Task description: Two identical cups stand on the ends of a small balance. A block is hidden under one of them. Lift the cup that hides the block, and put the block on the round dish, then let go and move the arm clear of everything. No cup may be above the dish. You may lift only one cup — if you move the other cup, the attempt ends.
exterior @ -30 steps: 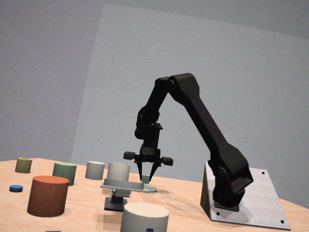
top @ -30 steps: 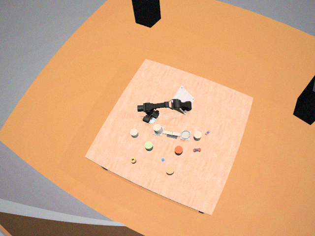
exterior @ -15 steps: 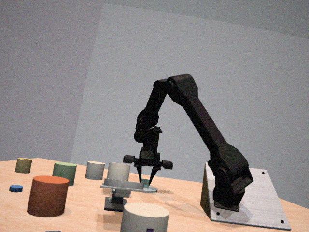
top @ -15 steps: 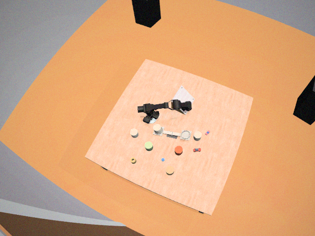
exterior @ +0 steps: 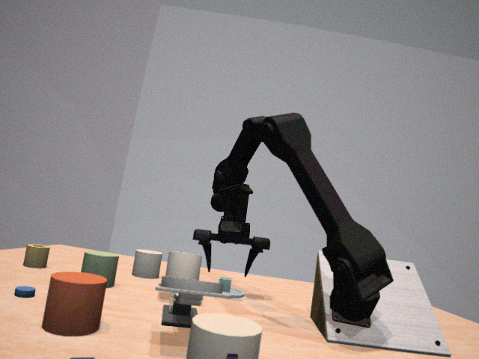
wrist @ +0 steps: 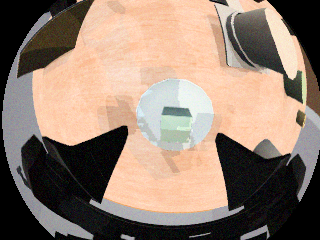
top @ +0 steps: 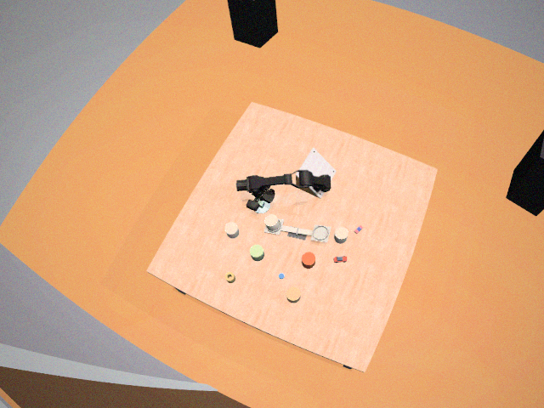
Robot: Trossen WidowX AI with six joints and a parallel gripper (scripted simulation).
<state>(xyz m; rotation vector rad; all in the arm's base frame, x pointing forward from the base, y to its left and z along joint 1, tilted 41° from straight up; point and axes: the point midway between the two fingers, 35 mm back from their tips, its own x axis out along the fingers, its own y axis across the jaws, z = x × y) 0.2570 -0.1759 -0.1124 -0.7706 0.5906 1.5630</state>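
— Start at the left. What's there?

— In the exterior view, an olive ring-topped cylinder (exterior: 36, 255), a small blue disc (exterior: 25, 291), a green cylinder (exterior: 99, 265) and a big red cylinder (exterior: 73, 302), all standing apart on the table (exterior: 127, 320). A cream cylinder (exterior: 147, 262) stands further back.

— And the balance?

— Next along. The balance (exterior: 189, 287) carries one cup (exterior: 183, 265), upside down on its far end. From the top view the near-right pan (top: 320, 233) is bare — a grey ring with nothing on it — and a second cup (top: 341, 234) stands on the table just beside it.

— Where's the block?

— The pale green block (exterior: 224, 283) sits on the round dish (exterior: 234, 293), a light blue disc lying flat on the table just past the balance. The wrist view looks straight down on it: the block (wrist: 175, 124) near the middle of the dish (wrist: 200, 103).

— Is the gripper touching it?

— No. The gripper (exterior: 228, 266) hangs above the dish with its jaws spread wide, holding nothing; the fingertips (exterior: 209, 262) point down on either side, clear of the block.

— Further right?

— The black arm (exterior: 309, 173) arches up and back down to its grey base plate (exterior: 421, 309) — tilted, with bolt holes at the corners
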